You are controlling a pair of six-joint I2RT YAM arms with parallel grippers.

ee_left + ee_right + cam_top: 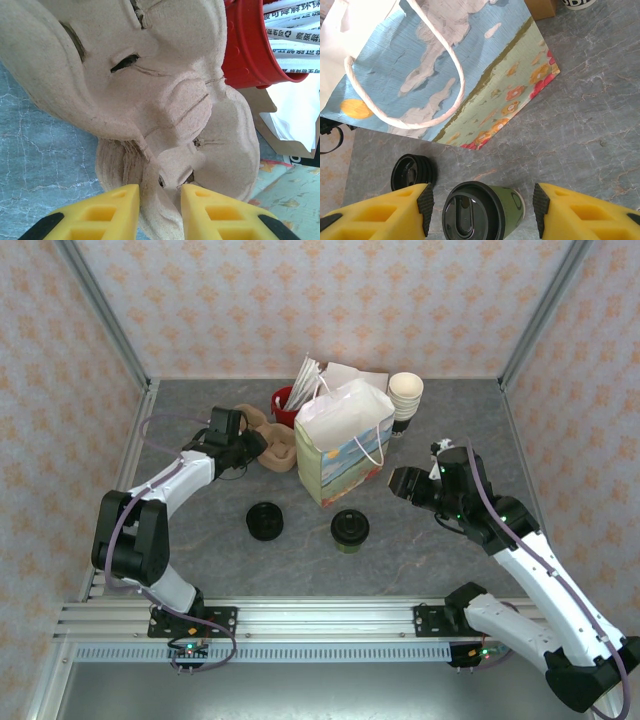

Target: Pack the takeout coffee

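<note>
The takeout coffee [350,529], a small green-sided cup with a black lid, stands upright on the table in front of the paper bag [343,440]. In the right wrist view the cup [480,212] sits below and between the yellow fingers of my right gripper [482,200], which is open and not touching it. From above, the right gripper [398,483] hovers to the cup's right, beside the bag's corner. My left gripper [245,445] is at the back left, its fingers [115,210] shut on a ridge of the brown pulp cup carrier [165,90].
A low stack of black lids [265,520] lies left of the coffee. A red cup of wrapped straws [287,405] and a stack of cream paper cups [405,395] stand behind the bag. The bag's rope handle [420,100] hangs down its painted side.
</note>
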